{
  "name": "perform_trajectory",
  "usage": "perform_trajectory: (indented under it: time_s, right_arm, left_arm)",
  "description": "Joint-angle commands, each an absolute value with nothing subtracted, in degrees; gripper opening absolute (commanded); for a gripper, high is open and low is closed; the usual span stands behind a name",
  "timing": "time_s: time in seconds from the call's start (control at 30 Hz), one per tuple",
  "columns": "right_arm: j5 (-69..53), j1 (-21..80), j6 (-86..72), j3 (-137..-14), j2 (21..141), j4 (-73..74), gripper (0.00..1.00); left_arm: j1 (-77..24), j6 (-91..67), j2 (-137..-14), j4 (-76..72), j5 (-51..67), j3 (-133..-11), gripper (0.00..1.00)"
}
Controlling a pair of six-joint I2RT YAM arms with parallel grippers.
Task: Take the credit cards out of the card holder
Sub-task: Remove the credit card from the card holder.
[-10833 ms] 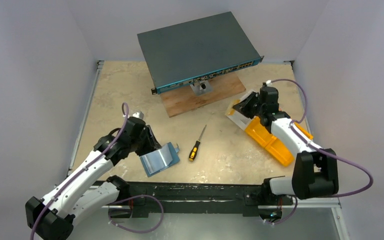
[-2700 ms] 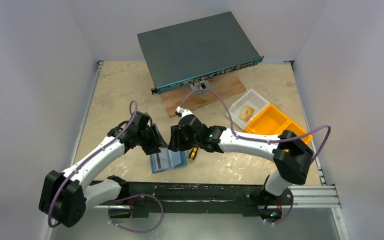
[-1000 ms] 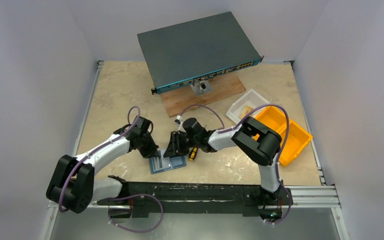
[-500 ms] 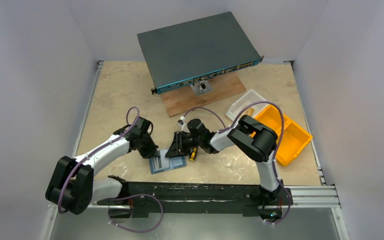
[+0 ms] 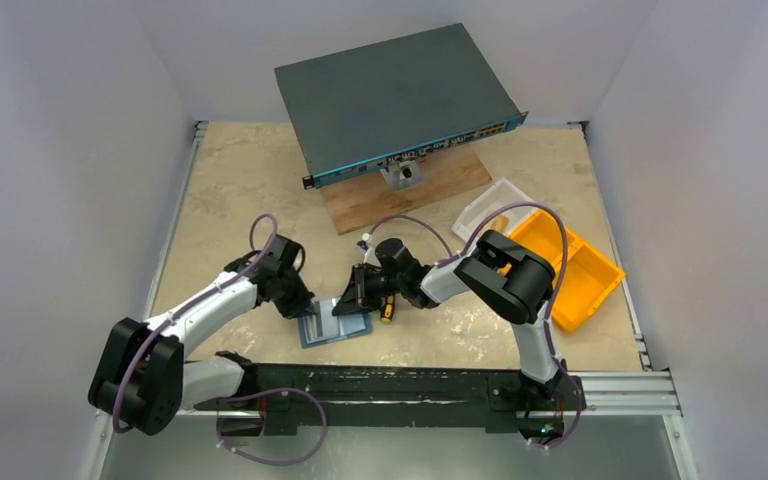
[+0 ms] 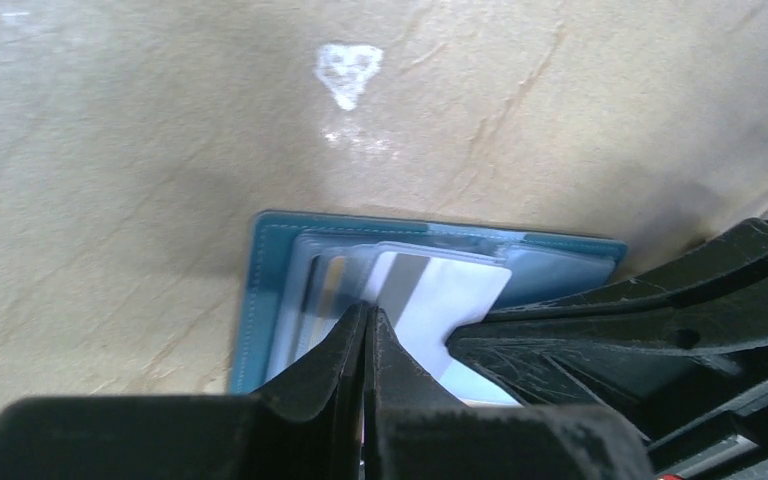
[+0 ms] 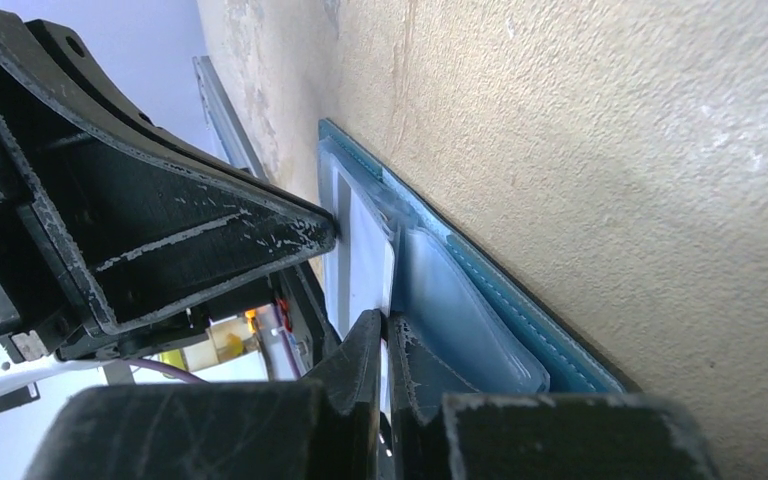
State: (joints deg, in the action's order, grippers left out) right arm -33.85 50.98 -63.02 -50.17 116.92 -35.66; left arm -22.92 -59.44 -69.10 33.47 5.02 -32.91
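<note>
The teal-blue card holder (image 5: 335, 328) lies open on the table near the front edge. In the left wrist view, the card holder (image 6: 260, 290) shows pale slots with a white credit card (image 6: 450, 300) with a grey stripe sticking partly out. My left gripper (image 6: 365, 318) is shut, its tips pressing on the holder's left part. My right gripper (image 7: 387, 322) is shut on the white card's (image 7: 365, 260) edge, beside the holder's blue pocket (image 7: 460, 310). From above, the left gripper (image 5: 305, 310) and the right gripper (image 5: 343, 305) meet over the holder.
A large dark network switch (image 5: 395, 95) rests on a wooden board (image 5: 410, 195) at the back. A yellow-handled screwdriver (image 5: 388, 308) lies just right of the holder, under my right wrist. An orange bin (image 5: 580, 275) and a white tray (image 5: 490, 205) sit at the right.
My right gripper's jaws have closed onto the white card's edge over the last second. My left arm has stayed over the card holder, and my right arm has moved over to it from the white tray.
</note>
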Motion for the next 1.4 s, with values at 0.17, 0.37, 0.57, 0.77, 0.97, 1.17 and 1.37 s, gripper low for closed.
perform_trajectory:
  time_s: [0.17, 0.37, 0.57, 0.77, 0.97, 1.17, 1.37]
  right_arm:
    - [-29.3, 50.7, -59.5, -50.3, 113.1, -30.2, 0.00]
    - [-28.2, 50.7, -58.2, -51.3, 113.0, -28.2, 0.00]
    - [-28.0, 50.7, -58.0, -51.2, 113.0, -27.9, 0.04]
    - [-28.8, 50.7, -58.6, -51.2, 112.9, -29.1, 0.19]
    - [-29.4, 50.7, -59.7, -50.6, 112.9, -30.6, 0.11]
    - [-28.6, 50.7, -59.3, -50.5, 111.9, -30.0, 0.02]
    - [-26.5, 50.7, -57.4, -51.0, 110.9, -26.8, 0.00]
  left_arm:
    - [-23.0, -58.2, -65.0, 38.8, 0.3, -31.9, 0.00]
    - [-23.0, -57.4, -67.2, 36.6, 2.2, -31.9, 0.00]
    - [-23.0, -57.3, -65.7, 36.0, 3.2, -32.1, 0.00]
    - [-23.0, -56.9, -66.0, 36.2, 3.2, -32.4, 0.00]
    - [-23.0, -57.1, -66.5, 36.0, 3.4, -32.0, 0.00]
    - [-23.0, -57.1, -66.4, 36.2, 3.5, -32.1, 0.00]
    - [-23.0, -55.3, -63.2, 36.8, 4.6, -33.7, 0.00]
